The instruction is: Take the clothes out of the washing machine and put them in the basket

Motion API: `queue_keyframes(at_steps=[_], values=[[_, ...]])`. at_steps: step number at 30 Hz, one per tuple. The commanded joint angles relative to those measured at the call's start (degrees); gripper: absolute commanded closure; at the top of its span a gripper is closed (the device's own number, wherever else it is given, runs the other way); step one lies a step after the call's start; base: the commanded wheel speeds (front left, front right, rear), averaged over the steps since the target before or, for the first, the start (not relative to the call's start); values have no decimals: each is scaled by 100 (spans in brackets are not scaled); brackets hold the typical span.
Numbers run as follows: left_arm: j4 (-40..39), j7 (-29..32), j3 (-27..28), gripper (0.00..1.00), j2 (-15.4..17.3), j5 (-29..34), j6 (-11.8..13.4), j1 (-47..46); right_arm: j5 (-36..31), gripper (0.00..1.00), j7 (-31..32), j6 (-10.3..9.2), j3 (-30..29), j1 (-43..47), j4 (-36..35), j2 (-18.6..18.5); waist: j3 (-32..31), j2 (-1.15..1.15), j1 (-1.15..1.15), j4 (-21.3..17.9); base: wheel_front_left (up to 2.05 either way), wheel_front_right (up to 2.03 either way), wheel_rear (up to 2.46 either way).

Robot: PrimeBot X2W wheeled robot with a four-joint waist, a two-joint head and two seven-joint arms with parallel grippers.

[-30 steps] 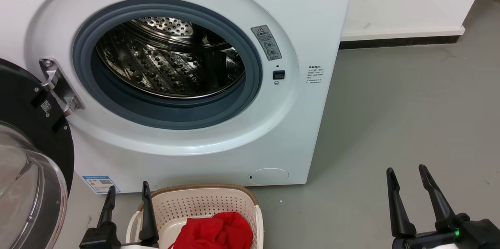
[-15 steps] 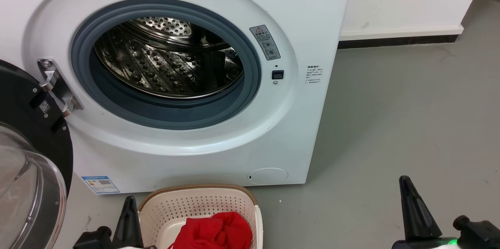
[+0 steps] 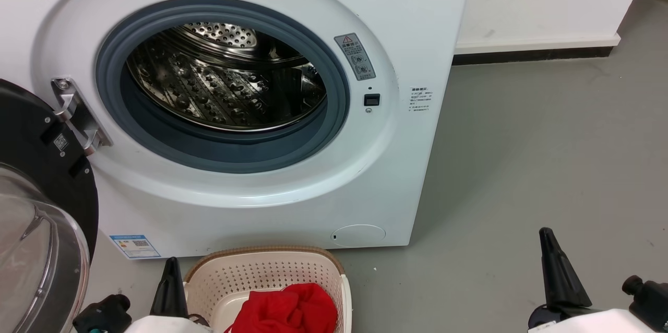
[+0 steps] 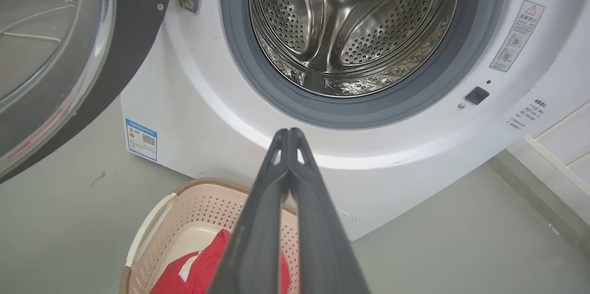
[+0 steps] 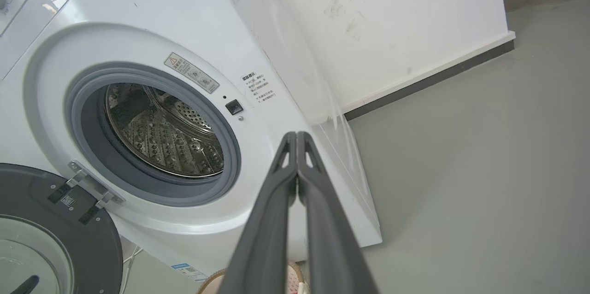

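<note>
The white washing machine (image 3: 396, 20) stands with its door swung open; its steel drum (image 3: 224, 77) shows bare metal. On the floor in front sits the cream basket (image 3: 261, 270) holding bunched red clothes (image 3: 287, 309). My left gripper (image 3: 171, 281) is shut with nothing in it, just left of the basket. My right gripper (image 3: 556, 275) is shut and empty over the floor at the right. In the left wrist view, the closed fingers (image 4: 288, 135) point at the machine (image 4: 193, 114) above the basket (image 4: 184, 202) and red clothes (image 4: 203, 271). The right wrist view has its fingers (image 5: 296, 137) shut before the machine (image 5: 152, 22).
The open black-rimmed glass door (image 3: 36, 218) hangs on its hinge (image 3: 78, 114) at the left, close to my left arm. Grey floor (image 3: 548, 155) stretches to the right, up to a white wall with a dark skirting (image 3: 532, 54).
Both grippers went from open a second ago to shut, and both have dropped lower in the head view. The basket, clothes and machine have not moved.
</note>
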Motion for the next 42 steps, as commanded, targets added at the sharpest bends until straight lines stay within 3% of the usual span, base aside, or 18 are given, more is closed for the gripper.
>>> queue_keyframes(at_steps=[1, 24, 42], values=[[-46, 45, 31, 100, 8, -250, -44, -165, 264, 100, 33, -1, -19, -183, -21, -49, 0, 0, 0, 4, 0, 0, 0], [175, 528, 166, 100, 11, -2191, -323, -503, 2214, 100, 452, -1, -132, -571, 394, -113, 2, 0, 0, 51, 0, 0, 0], [312, 820, 250, 100, 13, -3361, -488, -706, 3358, 100, 728, -1, -233, -805, 651, -124, 4, 0, 0, 86, 0, 0, 0]])
